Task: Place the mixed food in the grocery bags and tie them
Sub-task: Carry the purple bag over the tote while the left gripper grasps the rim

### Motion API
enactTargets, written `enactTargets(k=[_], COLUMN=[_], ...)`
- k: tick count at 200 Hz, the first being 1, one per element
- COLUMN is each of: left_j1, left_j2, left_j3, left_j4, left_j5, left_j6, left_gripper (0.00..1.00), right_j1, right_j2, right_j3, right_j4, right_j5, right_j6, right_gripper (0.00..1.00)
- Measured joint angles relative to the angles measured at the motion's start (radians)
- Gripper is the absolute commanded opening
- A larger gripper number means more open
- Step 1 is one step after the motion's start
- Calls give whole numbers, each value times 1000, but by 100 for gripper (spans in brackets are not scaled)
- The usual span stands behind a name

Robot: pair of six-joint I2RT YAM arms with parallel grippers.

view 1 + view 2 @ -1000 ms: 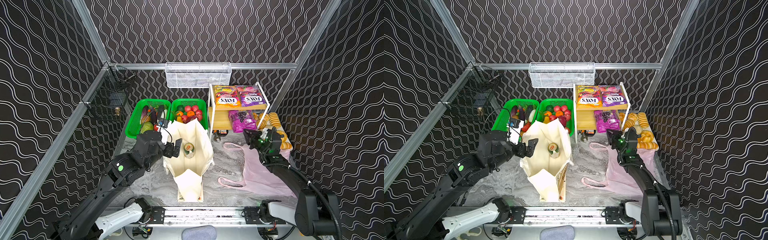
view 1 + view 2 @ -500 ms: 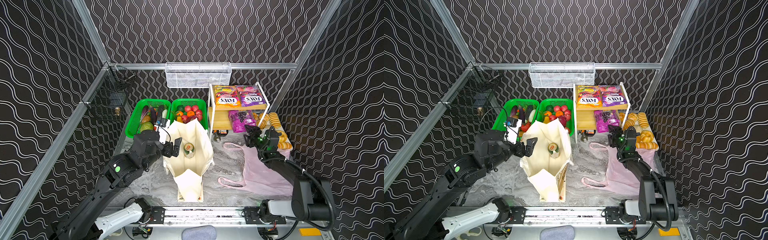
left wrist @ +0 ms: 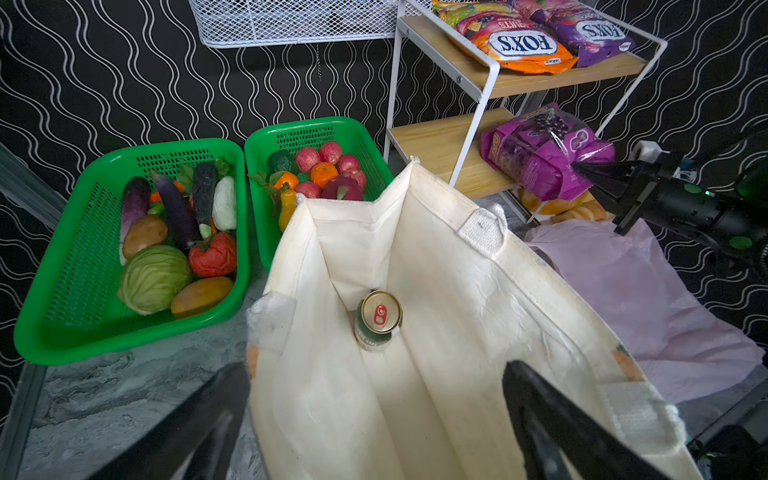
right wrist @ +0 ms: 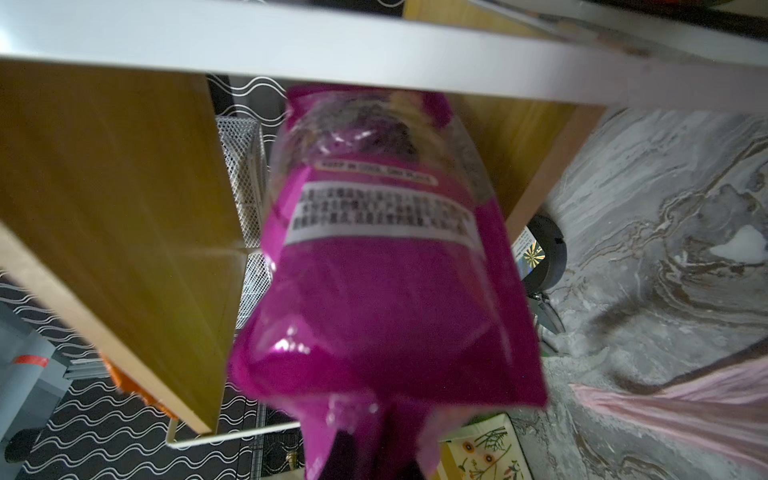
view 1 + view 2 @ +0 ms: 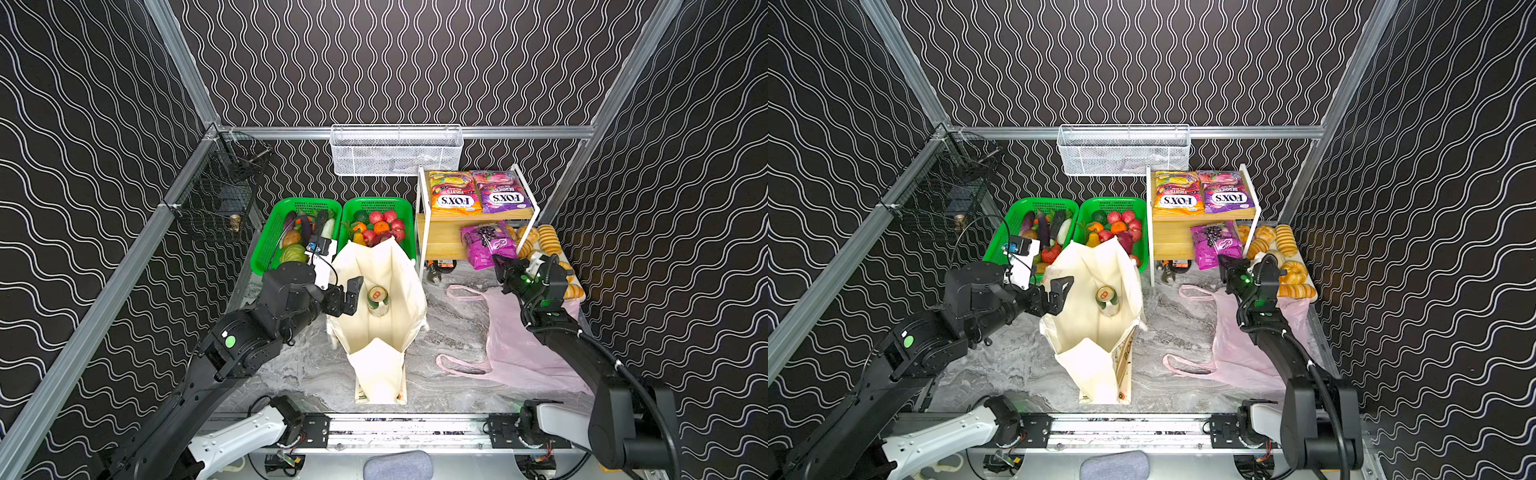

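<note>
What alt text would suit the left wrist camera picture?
An open cream canvas tote holds a single green drink can. Beyond it stand two green baskets of produce, while the right arm's fingers pinch a purple grape-print packet.

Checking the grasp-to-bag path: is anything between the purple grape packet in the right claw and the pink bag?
No object lies between them. The right claw grips the purple grape packet at the edge of the lower shelf; the white rack leg stands close beside it. The pink bag lies flat, mouth not visibly open.
</note>
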Motion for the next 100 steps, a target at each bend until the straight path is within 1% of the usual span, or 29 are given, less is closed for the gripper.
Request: enactTargets(k=[21,43,70,100], left_j1=[0,0,0,0], left_j2=[9,26,80,165], left_j3=[-3,-26,-41,-17], left_j4=[31,103,204,277], left_j5=[54,129,225,335], left_j6=[-23,-69,-158,-223], left_gripper=[99,99,99,99], right_j1=[0,0,1,2], right_j2=[-97,-243,-378,-455], right_j3=[0,-35,-81,-68], right_j4=[-64,-113,-129,-133], right_j5=[-31,-50,-91,-181], right_j6=[-64,-108,-109,-117], right_gripper=[0,0,0,0])
